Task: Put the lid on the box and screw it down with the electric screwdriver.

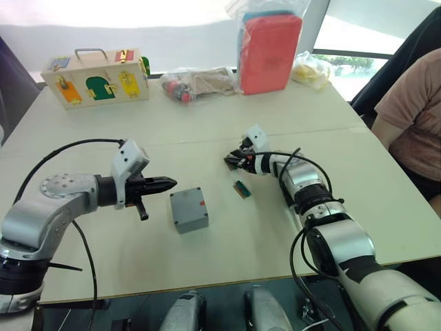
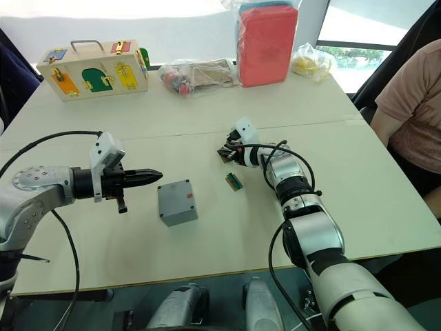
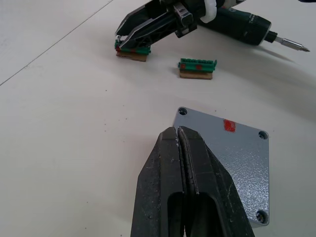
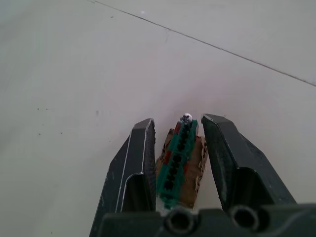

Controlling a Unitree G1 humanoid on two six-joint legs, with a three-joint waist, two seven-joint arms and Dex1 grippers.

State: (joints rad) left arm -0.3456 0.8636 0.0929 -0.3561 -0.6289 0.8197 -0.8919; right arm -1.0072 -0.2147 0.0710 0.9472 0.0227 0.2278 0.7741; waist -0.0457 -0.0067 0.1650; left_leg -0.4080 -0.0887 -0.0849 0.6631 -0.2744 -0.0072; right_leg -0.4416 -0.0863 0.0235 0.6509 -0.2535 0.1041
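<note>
In the middle of the pale table sits the grey box with its lid already on top, a red mark on the lid and screw holes at the corners. Just left of it the left gripper hovers with its two black fingers pressed together and nothing between them, the tips pointing right over the box's far left edge. Further right and a little farther off, the right gripper lies low on the table, its fingers parted around a small green connector on a brown base; whether they touch it I cannot tell. A second green connector lies between that gripper and the box. The black screwdriver rests on the table alongside the right gripper, well apart from the box. At the far edge stand a wooden latch box and a red case
</note>
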